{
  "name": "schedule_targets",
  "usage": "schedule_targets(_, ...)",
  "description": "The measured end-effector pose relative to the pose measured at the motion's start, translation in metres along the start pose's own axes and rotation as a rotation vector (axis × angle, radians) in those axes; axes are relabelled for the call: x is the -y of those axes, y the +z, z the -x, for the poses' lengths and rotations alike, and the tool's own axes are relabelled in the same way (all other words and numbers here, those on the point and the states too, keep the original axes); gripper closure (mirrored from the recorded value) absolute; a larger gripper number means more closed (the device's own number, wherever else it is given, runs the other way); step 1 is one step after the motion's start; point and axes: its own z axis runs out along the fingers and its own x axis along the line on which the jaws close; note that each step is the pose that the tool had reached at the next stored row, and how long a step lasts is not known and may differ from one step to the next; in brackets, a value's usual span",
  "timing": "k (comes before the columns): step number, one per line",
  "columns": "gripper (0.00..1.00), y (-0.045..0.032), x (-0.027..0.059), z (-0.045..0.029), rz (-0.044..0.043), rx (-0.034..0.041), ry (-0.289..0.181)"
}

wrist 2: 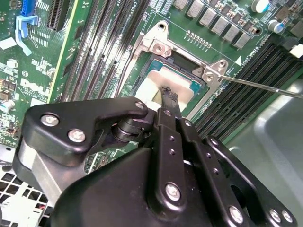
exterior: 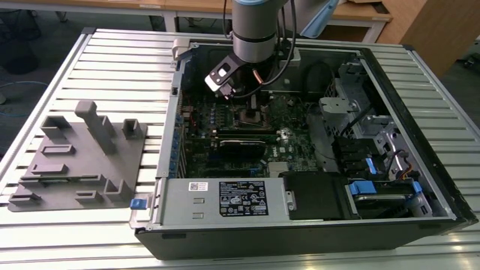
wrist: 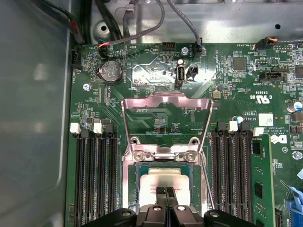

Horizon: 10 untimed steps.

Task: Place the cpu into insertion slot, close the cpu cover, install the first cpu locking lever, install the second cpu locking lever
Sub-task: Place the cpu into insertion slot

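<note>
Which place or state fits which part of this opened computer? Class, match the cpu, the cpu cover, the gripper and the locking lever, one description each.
Things:
1. cpu
2. cpu cover
3. gripper
4. locking lever

Places or states:
A. swung open, hinged back
B. lying in the insertion slot
C. thin rod sticking out sideways, unlatched
D. shut, poised right over the cpu

Pairs: 1-B, 2-A, 3-D, 4-C
</note>
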Motion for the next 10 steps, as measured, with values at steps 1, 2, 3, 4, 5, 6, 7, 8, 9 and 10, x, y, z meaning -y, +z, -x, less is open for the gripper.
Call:
schedule_targets(1,0.89,0.0,0.0,0.0,0.0,0.0,0.0)
schedule_targets(2,0.89,0.0001,0.0,0.0,0.0001,-0.0001,0.0)
schedule_targets(3,0.89,0.0004,0.0,-0.0001,0.0002,-0.0003,0.0)
schedule_targets(4,0.89,0.0015,0.0001,-0.0001,0.0003,-0.0006,0.0)
schedule_targets(5,0.89,0.0027,0.0002,0.0,0.0003,-0.0005,0.0)
schedule_targets(6,0.89,0.0036,0.0003,0.0001,0.0,0.0,0.0)
schedule_targets(7,0.89,0.0039,0.0004,0.0002,-0.0003,0.0003,0.0)
schedule_targets(8,0.89,0.004,0.0005,0.0002,-0.0003,0.0003,0.0)
schedule_targets(9,0.89,0.0041,0.0004,0.0001,-0.0003,0.0002,0.0)
schedule_targets(10,0.89,0.0042,0.0004,0.0001,-0.0001,-0.0001,0.0)
